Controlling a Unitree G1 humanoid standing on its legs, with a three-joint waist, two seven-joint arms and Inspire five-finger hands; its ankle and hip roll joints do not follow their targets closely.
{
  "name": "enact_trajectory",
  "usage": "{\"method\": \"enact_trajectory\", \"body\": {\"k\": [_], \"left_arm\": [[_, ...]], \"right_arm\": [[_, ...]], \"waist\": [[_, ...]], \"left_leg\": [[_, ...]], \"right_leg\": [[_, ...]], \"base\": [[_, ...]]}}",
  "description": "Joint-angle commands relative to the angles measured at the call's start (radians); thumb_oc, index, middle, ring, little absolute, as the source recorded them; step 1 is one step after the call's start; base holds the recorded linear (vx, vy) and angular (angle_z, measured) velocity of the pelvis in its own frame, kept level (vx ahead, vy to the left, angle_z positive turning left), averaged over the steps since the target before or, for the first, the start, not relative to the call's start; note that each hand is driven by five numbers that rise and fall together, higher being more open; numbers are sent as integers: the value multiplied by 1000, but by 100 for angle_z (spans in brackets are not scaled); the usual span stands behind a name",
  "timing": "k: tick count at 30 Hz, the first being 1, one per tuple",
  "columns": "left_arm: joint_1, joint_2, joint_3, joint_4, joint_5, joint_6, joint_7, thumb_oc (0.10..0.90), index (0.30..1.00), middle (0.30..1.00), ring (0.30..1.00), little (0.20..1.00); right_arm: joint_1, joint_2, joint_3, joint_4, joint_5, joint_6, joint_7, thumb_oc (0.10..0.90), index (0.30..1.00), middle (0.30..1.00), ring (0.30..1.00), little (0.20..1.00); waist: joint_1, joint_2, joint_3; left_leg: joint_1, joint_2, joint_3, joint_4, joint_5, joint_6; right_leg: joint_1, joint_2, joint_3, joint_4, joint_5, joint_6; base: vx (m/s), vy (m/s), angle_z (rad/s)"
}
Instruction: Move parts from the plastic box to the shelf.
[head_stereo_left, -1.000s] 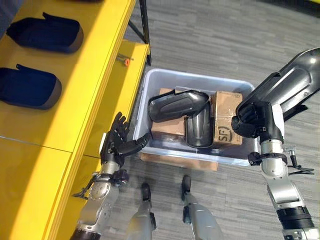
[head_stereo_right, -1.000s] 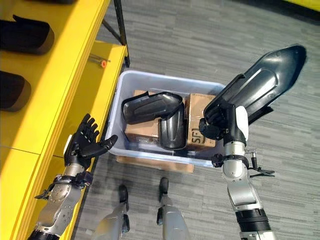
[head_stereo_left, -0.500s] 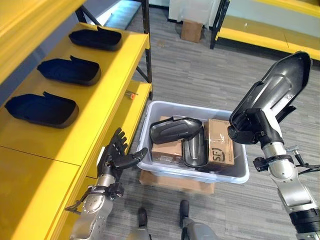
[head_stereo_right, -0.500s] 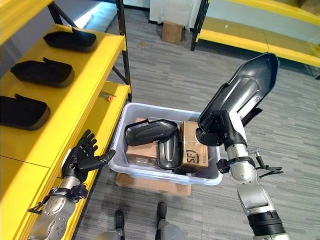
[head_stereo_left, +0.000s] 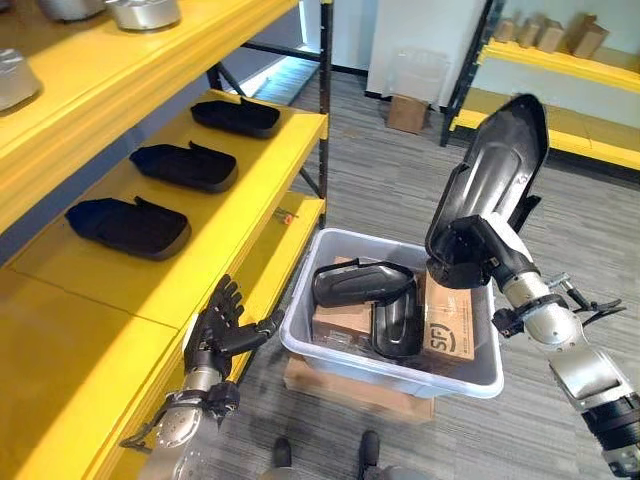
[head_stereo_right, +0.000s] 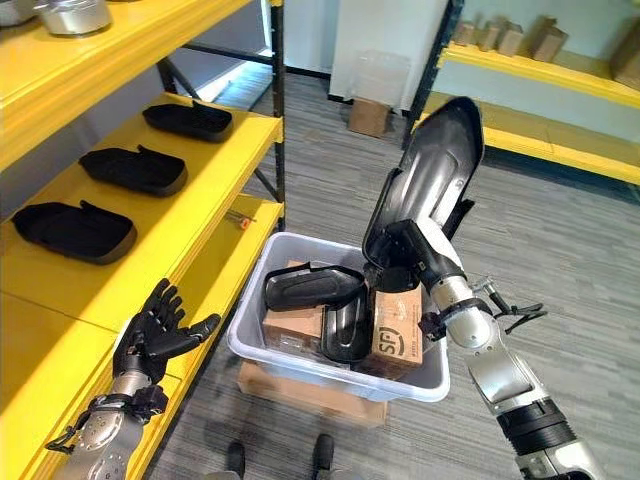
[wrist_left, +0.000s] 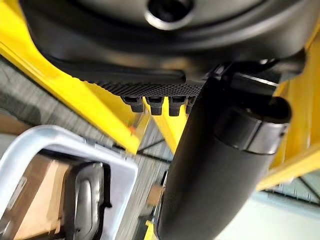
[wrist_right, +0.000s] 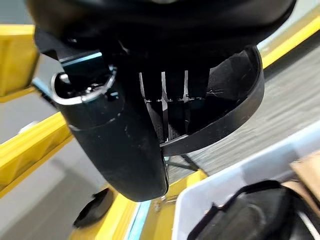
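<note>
Your right hand (head_stereo_left: 470, 252) stayed clamped on the black part (head_stereo_left: 495, 172), now lifted clear above the plastic box (head_stereo_left: 395, 375) and nearer the shelf (head_stereo_left: 215, 215). Your left hand (head_stereo_left: 215, 335) remained spread and empty. Placement looked next.

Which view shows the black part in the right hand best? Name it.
The right eye view: the whole black part shows, upright above the plastic box, gripped at its lower end by the right hand. The left eye view matches nearly as well. The right wrist view catches just its curved edge beside the fingers.
</note>
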Motion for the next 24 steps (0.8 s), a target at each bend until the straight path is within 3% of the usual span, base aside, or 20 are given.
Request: {"method": "enact_trajectory", "body": {"k": [1,2,3,4,5,6,9,10,13,14,16,24], "left_arm": [[-32,37,13,-120,12,-84,-6,900,1000,1000,1000,1000],[-49,38,7,-108,7,-89,3,900,1000,1000,1000,1000],[-50,38,7,-107,7,-89,3,900,1000,1000,1000,1000],[-72,41,-3,-88,-2,-90,-1,900,1000,1000,1000,1000],[-74,42,-4,-88,-2,-90,-1,900,1000,1000,1000,1000],[-92,45,-15,-87,-10,-92,-16,900,1000,1000,1000,1000],[-100,39,-32,-102,-9,-97,-33,900,1000,1000,1000,1000],[-113,33,-44,-98,-15,-94,-34,900,1000,1000,1000,1000],[-124,22,-62,-101,-20,-85,-42,900,1000,1000,1000,1000],[-122,23,-64,-102,-20,-85,-42,900,1000,1000,1000,1000],[-124,17,-79,-101,-19,-81,-55,900,1000,1000,1000,1000],[-106,33,-56,-113,-4,-79,-49,900,1000,1000,1000,1000]], "right_arm": [[-219,-66,-32,-20,40,-125,-55,400,300,300,300,300],[-254,-93,-20,-7,52,-130,-76,400,300,300,300,300],[-254,-94,-21,-7,52,-130,-76,400,300,300,300,300],[-225,-103,-41,-20,49,-130,-80,400,300,300,300,300],[-223,-103,-44,-21,49,-130,-80,400,300,300,300,300],[-190,-95,-69,-40,21,-130,-87,400,300,300,300,300],[-174,-71,-87,-24,-6,-128,-106,400,300,300,300,300],[-159,-65,-105,-18,-9,-126,-117,400,300,300,300,300],[-114,-58,-143,-32,-18,-119,-117,400,300,300,300,300],[-109,-58,-146,-35,-18,-118,-117,400,300,300,300,300],[-63,-45,-187,-37,-20,-116,-123,400,300,300,300,300],[-56,-10,-194,-22,-31,-110,-118,400,300,300,300,300]], "waist": [[22,11,-55],[44,37,-5],[42,38,-7],[35,35,10],[34,35,5],[16,27,4],[3,26,-10],[-14,30,-16],[-47,53,-46],[-47,52,-47],[-61,79,-73],[-33,55,-86]], "left_leg": [[-38,134,-73,50,34,-57],[-113,135,-103,29,169,-99],[-120,134,-107,28,174,-98],[-157,119,-36,49,183,-79],[-168,117,-40,51,185,-77],[-165,122,49,140,111,-53],[-110,122,62,235,-15,-51],[-68,146,93,243,-35,-55],[22,157,175,150,-71,-66],[28,154,176,141,-67,-64],[42,151,214,45,-59,-72],[75,78,204,-2,-90,-31]], "right_leg": [[31,-49,32,106,-234,68],[2,-41,-25,102,-238,51],[-2,-41,-28,101,-234,51],[-32,-71,-85,103,-227,46],[-39,-72,-88,102,-222,47],[-80,-101,-146,113,-217,41],[-73,-125,-190,110,-226,43],[-70,-147,-231,136,-227,44],[-70,-175,-292,162,-222,57],[-68,-177,-293,162,-221,59],[-58,-193,-313,164,-209,73],[-34,-259,-328,164,-135,124]], "base": [[-332,-125,27],[-283,-75,49],[-437,-135,86],[-178,-56,141],[-355,-179,188],[-178,-175,192],[-94,-100,144],[-37,26,119],[0,69,124],[48,145,98],[54,173,84],[33,119,23]]}}
